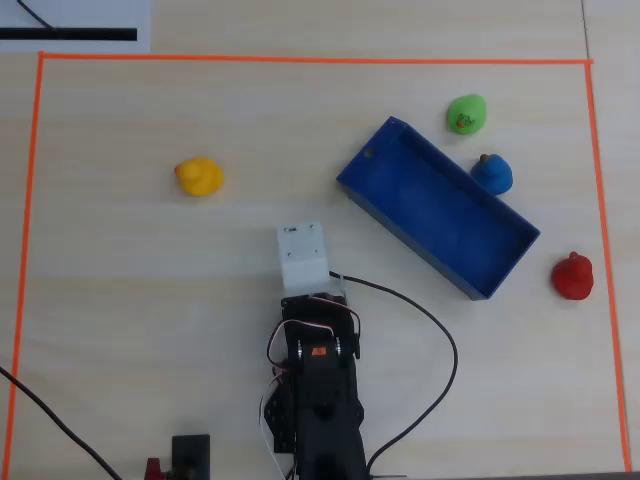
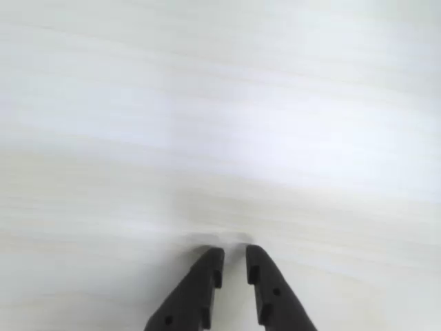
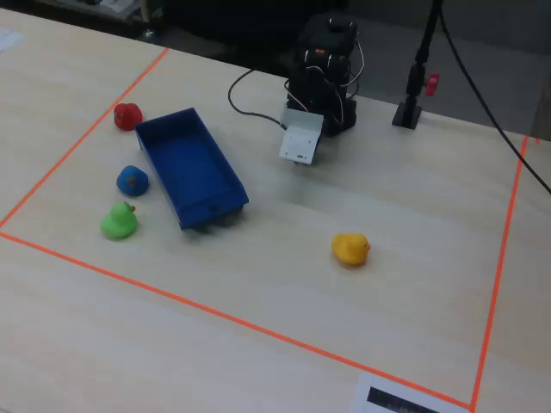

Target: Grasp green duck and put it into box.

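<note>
1. My hand points down at the bare pale wood surface. In the wrist view the two dark fingers stand nearly together with only a narrow gap between the tips, and nothing is pinched between them.
2. In the overhead view my arm enters from the bottom edge, folded close to its base. The white housing above my hand hides the fingers in that view.
3. The green duck sits on the surface in the upper right of the overhead view, just beyond the far long wall of the box near its upper corner. It is outside the box and well apart from my hand.
4. The box is dark blue and open on top. It lies diagonally in the overhead view, from upper left to lower right, and I see nothing inside it.
5. The blue duck stands just beside the same long wall, lower right of the green duck. The red duck is near the box's lower right end, apart from it.
6. The yellow duck sits alone on the left side of the overhead view, well apart from the box and the other ducks.
7. An orange tape line frames the work area; all four ducks and the box lie inside it.
8. In the fixed view the green duck is nearest the camera-side tape line, with the blue duck and red duck lined up behind it along the box.
</note>
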Tool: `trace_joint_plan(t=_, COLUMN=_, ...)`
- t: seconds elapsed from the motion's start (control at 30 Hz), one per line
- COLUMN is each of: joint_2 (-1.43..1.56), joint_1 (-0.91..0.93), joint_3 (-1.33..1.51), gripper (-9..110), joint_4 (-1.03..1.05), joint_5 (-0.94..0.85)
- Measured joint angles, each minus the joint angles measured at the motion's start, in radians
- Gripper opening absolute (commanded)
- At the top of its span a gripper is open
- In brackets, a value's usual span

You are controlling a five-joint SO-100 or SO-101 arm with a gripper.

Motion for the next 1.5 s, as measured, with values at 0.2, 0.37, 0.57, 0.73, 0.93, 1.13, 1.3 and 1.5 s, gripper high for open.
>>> trace_joint_plan(t=0.2, joint_2=0.0, joint_1=0.0, joint_3=0.0, gripper=1, joint_4=0.002, joint_5=0.011)
trace_joint_plan(t=0.37, joint_2=0.0, joint_1=0.0, joint_3=0.0, gripper=1, joint_4=0.002, joint_5=0.012)
trace_joint_plan(t=0.57, joint_2=0.0, joint_1=-0.006, joint_3=0.0, gripper=1, joint_4=0.002, joint_5=0.017)
trace_joint_plan(t=0.73, joint_2=0.0, joint_1=-0.006, joint_3=0.0, gripper=1, joint_4=0.002, joint_5=0.017)
trace_joint_plan(t=0.93, joint_2=0.0, joint_1=-0.005, joint_3=0.0, gripper=1, joint_4=0.003, joint_5=0.017)
trace_joint_plan(t=1.13, joint_2=0.0, joint_1=-0.005, joint_3=0.0, gripper=1, joint_4=0.003, joint_5=0.017)
trace_joint_plan(t=1.3, joint_2=0.0, joint_1=-0.005, joint_3=0.0, gripper=1, joint_4=0.003, joint_5=0.017)
trace_joint_plan(t=1.5, joint_2=0.0, joint_1=-0.005, joint_3=0.0, gripper=1, joint_4=0.003, joint_5=0.017)
